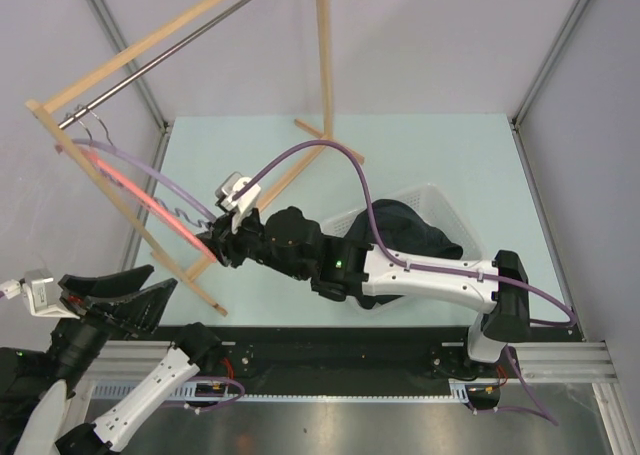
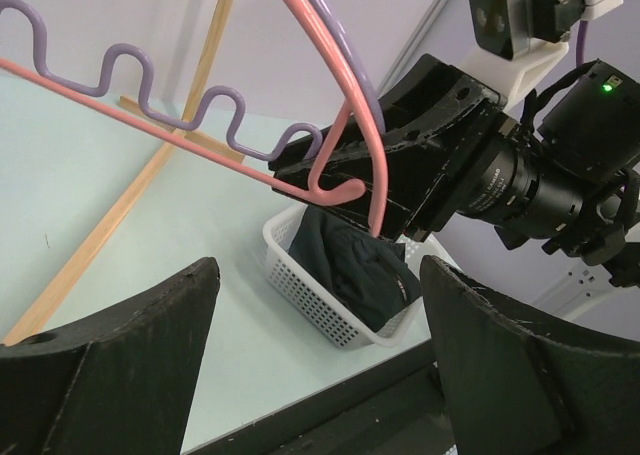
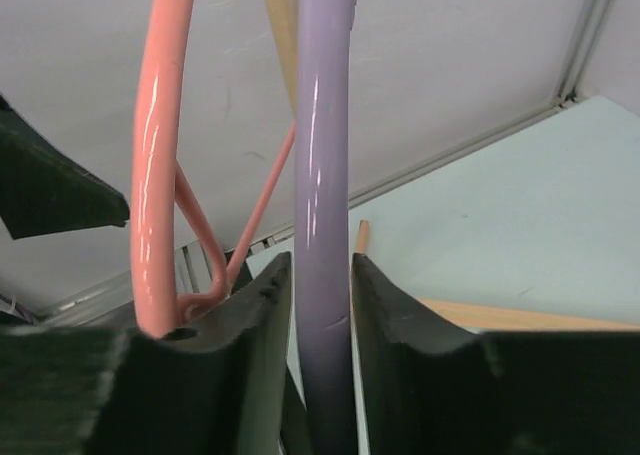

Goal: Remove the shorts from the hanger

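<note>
R pincer (image 3: 320, 275) pinching lilac hanger (image 3: 322, 125), frame centre. L pincer (image 2: 318, 275) spread, empty. Dark shorts (image 2: 355, 265) in basket (image 2: 305, 290).

left hand (image 1: 160, 278) spread wide (held high) | right arm (image 1: 430, 275) extended left | right hand (image 3: 320, 275) narrowly parted

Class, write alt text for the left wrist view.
The right gripper sits at the meeting ends of a pink hanger and a purple hanger, both bare. Below, a white basket holds dark shorts. The left gripper stands open in the foreground.
</note>
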`<state>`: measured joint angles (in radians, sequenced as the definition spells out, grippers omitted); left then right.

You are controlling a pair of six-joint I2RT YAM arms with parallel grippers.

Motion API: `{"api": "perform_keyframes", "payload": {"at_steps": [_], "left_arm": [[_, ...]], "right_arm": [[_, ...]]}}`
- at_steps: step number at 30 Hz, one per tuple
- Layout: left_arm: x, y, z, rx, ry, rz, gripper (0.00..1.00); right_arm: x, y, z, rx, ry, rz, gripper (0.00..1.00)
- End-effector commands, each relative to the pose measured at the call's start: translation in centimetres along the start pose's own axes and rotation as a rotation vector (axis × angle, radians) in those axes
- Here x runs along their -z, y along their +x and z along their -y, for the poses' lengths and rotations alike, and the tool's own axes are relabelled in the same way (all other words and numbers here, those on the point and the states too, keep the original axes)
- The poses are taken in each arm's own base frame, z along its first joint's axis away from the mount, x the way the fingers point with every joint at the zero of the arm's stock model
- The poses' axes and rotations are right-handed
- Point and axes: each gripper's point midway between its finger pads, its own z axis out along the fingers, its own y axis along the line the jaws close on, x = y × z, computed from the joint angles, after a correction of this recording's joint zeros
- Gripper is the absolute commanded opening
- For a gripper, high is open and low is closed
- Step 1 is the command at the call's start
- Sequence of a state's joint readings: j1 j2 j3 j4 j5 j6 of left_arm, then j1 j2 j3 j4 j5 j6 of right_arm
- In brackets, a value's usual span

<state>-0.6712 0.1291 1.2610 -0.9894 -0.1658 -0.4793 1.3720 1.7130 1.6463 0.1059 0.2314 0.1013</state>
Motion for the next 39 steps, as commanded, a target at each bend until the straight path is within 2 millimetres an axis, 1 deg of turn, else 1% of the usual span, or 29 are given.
{"api": "perform_keyframes", "payload": {"at_steps": [1, 3, 4, 5, 6, 7, 9, 10, 11, 13, 15, 18, 19, 21, 22, 25, 26, 28, 29, 30, 31, 32, 33, 34, 35, 36, 37, 38, 39], "left_arm": [[-0.1, -0.3, 0.2, 0.006, 0.008, 0.018, 0.86], [-0.2, -0.2, 0.1, 0.009, 0.009, 0.019, 0.86], [-0.5, 0.2, 0.0, 0.009, 0.004, 0.010, 0.86], [-0.6, 0.4, -0.1, 0.008, 0.003, 0.007, 0.86], [-0.7, 0.5, -0.1, 0.010, 0.004, 0.006, 0.86], [-1.1, 1.1, -0.3, 0.009, -0.003, -0.007, 0.86], [-1.4, 1.7, -0.5, 0.009, -0.007, -0.022, 0.86], [-1.5, 1.9, -0.6, 0.013, -0.011, -0.023, 0.86], [-1.7, 2.4, -0.8, 0.013, -0.017, -0.033, 0.86], [-1.8, 2.8, -1.0, 0.019, -0.023, -0.039, 0.86], [-2.0, 3.4, -1.3, 0.023, -0.030, -0.051, 0.86], [-2.1, 4.2, -1.5, 0.038, -0.030, -0.065, 0.86], [-2.1, 4.3, -1.4, 0.046, -0.024, -0.066, 0.86], [-2.1, 5.0, -1.3, 0.055, -0.013, -0.081, 0.86], [-2.1, 5.2, -1.4, 0.062, -0.012, -0.085, 0.86], [-2.1, 6.2, -1.6, 0.080, -0.012, -0.105, 0.86], [-2.1, 6.6, -1.7, 0.082, -0.014, -0.111, 0.86], [-2.3, 7.7, -2.1, 0.093, -0.022, -0.135, 0.86], [-2.4, 8.1, -2.1, 0.100, -0.018, -0.145, 0.86], [-2.9, 9.2, -2.4, 0.102, -0.027, -0.171, 0.86], [-2.7, 9.4, -2.4, 0.116, -0.014, -0.163, 0.86], [-2.9, 9.9, -2.3, 0.124, -0.007, -0.171, 0.86], [-3.3, 11.0, -2.3, 0.139, 0.005, -0.190, 0.86], [-3.6, 11.6, -2.3, 0.147, 0.014, -0.203, 0.86], [-3.8, 12.2, -2.3, 0.155, 0.020, -0.213, 0.86], [-4.3, 13.7, -2.4, 0.169, 0.024, -0.252, 0.86], [-4.6, 13.9, -2.2, 0.178, 0.040, -0.246, 0.86], [-4.8, 14.6, -2.0, 0.186, 0.057, -0.264, 0.86], [-5.3, 16.0, -2.3, 0.196, 0.053, -0.296, 0.86]], "right_arm": [[0.7, -1.2, 1.5, 0.011, 0.086, 0.022, 0.44], [1.3, -1.0, 2.0, 0.011, 0.106, 0.019, 0.54], [1.9, -1.4, 2.3, 0.006, 0.116, 0.027, 0.58], [2.3, -0.4, 2.7, 0.009, 0.128, 0.008, 0.63], [2.6, -0.1, 3.2, 0.012, 0.148, -0.001, 0.65], [3.2, -0.4, 3.5, 0.007, 0.158, -0.002, 0.68], [3.9, 0.7, 4.1, 0.015, 0.189, -0.045, 0.70], [4.4, 0.7, 4.4, 0.014, 0.200, -0.052, 0.71], [5.0, 1.9, 4.8, 0.018, 0.213, -0.095, 0.75], [5.7, 2.1, 4.9, 0.007, 0.218, -0.109, 0.79], [6.3, 3.7, 5.3, 0.016, 0.226, -0.158, 0.81], [7.3, 5.3, 6.0, 0.015, 0.250, -0.206, 0.84], [7.6, 6.4, 6.4, 0.019, 0.262, -0.233, 0.86], [8.1, 7.6, 6.8, -0.002, 0.274, -0.263, 0.86], [8.5, 8.8, 7.4, -0.010, 0.290, -0.288, 0.87], [9.3, 10.0, 8.1, -0.062, 0.307, -0.312, 0.89], [9.7, 11.0, 9.0, -0.073, 0.329, -0.331, 0.89], [10.2, 11.3, 9.3, -0.134, 0.336, -0.325, 0.90], [10.7, 12.3, 10.1, -0.153, 0.351, -0.340, 0.90], [10.9, 12.5, 10.3, -0.172, 0.355, -0.339, 0.91], [11.3, 12.1, 10.4, -0.207, 0.360, -0.322, 0.93], [11.8, 12.9, 10.9, -0.227, 0.361, -0.330, 0.94], [12.1, 12.9, 11.1, -0.241, 0.361, -0.323, 0.95], [12.7, 12.3, 11.3, -0.260, 0.361, -0.300, 0.97], [13.2, 13.0, 12.0, -0.283, 0.379, -0.301, 0.98], [13.7, 13.1, 12.3, -0.301, 0.389, -0.295, 1.00], [14.2, 13.0, 12.7, -0.319, 0.396, -0.283, 1.00], [14.7, 12.0, 12.9, -0.363, 0.394, -0.240, 1.00], [15.7, 13.2, 13.9, -0.382, 0.416, -0.246, 1.00]]}}
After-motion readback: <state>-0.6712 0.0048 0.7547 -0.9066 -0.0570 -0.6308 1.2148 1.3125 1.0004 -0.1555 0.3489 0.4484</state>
